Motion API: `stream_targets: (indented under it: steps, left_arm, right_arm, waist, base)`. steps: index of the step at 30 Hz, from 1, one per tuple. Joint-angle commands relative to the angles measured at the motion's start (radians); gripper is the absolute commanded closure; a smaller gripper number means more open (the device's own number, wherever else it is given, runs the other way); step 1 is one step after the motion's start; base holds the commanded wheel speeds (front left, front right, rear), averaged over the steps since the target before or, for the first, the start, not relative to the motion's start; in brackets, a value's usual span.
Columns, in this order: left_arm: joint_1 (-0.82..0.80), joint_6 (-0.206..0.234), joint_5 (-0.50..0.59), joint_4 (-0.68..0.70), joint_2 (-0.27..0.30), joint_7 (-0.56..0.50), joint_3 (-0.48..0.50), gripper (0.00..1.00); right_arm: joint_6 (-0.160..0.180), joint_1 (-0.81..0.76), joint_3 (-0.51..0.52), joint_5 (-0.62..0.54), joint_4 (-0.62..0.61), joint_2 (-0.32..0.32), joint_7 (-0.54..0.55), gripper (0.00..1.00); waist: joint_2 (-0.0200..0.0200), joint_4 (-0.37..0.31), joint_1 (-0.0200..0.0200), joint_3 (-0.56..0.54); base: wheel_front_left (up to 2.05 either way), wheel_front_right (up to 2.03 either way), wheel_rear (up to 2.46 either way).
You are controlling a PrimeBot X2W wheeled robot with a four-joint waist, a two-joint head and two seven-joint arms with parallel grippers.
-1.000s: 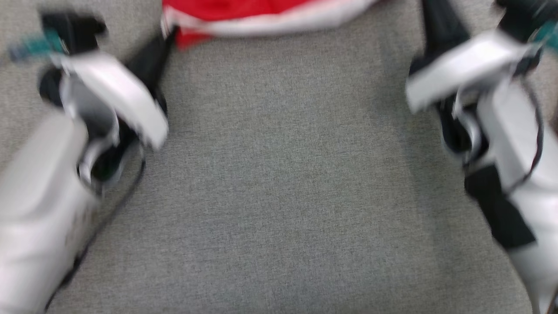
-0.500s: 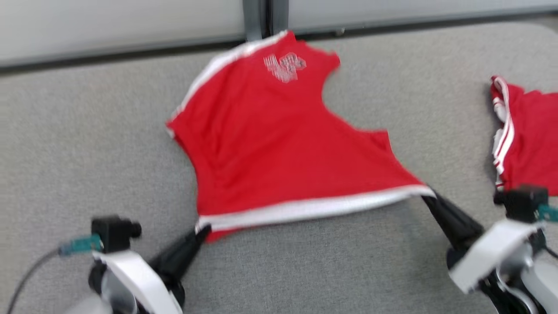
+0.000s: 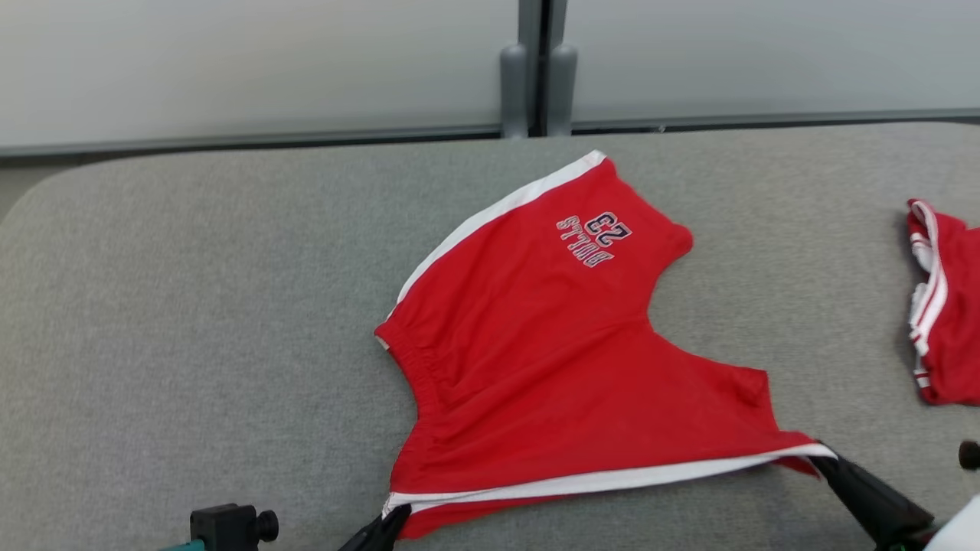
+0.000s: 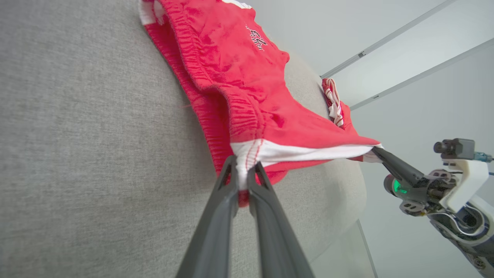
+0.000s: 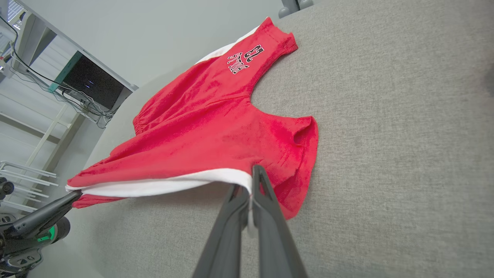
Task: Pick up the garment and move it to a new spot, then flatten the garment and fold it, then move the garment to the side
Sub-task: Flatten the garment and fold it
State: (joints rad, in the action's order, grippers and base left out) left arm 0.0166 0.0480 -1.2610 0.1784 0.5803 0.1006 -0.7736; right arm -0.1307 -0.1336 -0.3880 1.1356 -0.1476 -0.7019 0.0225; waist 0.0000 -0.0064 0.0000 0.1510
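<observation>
Over the grey fabric table (image 3: 191,306), the left gripper (image 3: 389,526) and right gripper (image 3: 831,463) each pinch one end of the red shorts' (image 3: 551,360) white-banded edge, jaws pressed on cloth and the band lifted taut. The rest lies spread right of centre. A second red garment (image 3: 945,306) lies far right. Beyond stand pale wall panels (image 3: 230,61). The right wrist view takes in a black box (image 5: 92,85) with cables past the table's left end.

A: Where do we find the garment (image 3: 551,360)?
B: We see it lying on the table (image 3: 191,306), right of centre, its near edge pinched at one corner by the left gripper (image 3: 394,519) and at the other by the right gripper (image 3: 825,454).
A: And to its right?
B: We note a second garment (image 3: 945,306), well apart, on the same table
</observation>
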Motion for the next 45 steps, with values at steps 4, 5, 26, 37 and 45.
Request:
stream_targets:
  steps: [4, 5, 26, 37, 45]
  left_arm:
    - [-0.061, -0.023, -0.004, -0.001, -0.017, -0.003, 0.018, 1.0]
    - [-0.084, -0.028, -0.002, -0.005, -0.025, -0.005, 0.023, 1.0]
    - [-0.476, -0.046, -0.002, -0.153, -0.197, -0.095, 0.071, 1.0]
    - [-0.571, -0.047, 0.002, -0.234, -0.247, -0.111, 0.07, 1.0]
    - [-0.604, -0.046, 0.02, -0.276, -0.253, -0.096, 0.079, 1.0]
  right_arm:
    - [0.0, 0.128, 0.03, -0.021, 0.001, -0.018, 0.078, 1.0]
    - [0.0, 0.172, 0.032, -0.03, 0.006, -0.017, 0.101, 1.0]
    - [0.0, 0.983, -0.071, -0.223, 0.395, 0.093, 0.467, 1.0]
    - [0.0, 1.141, -0.173, -0.295, 0.525, 0.112, 0.439, 1.0]
    - [0.0, 1.194, -0.242, -0.311, 0.585, 0.122, 0.39, 1.0]
  waist:
    - [0.0, 0.062, 0.0, 0.097]
    - [0.0, 0.07, 0.0, 0.111]
    - [0.0, 0.193, 0.0, 0.334]
    - [0.0, 0.214, 0.0, 0.386]
    - [0.0, 0.229, 0.0, 0.409]
  base:
    - [0.0, 0.0, 0.0]
    - [0.0, 0.0, 0.0]
    - [0.0, 0.0, 0.0]
    - [0.0, 0.0, 0.0]
    - [0.0, 0.0, 0.0]
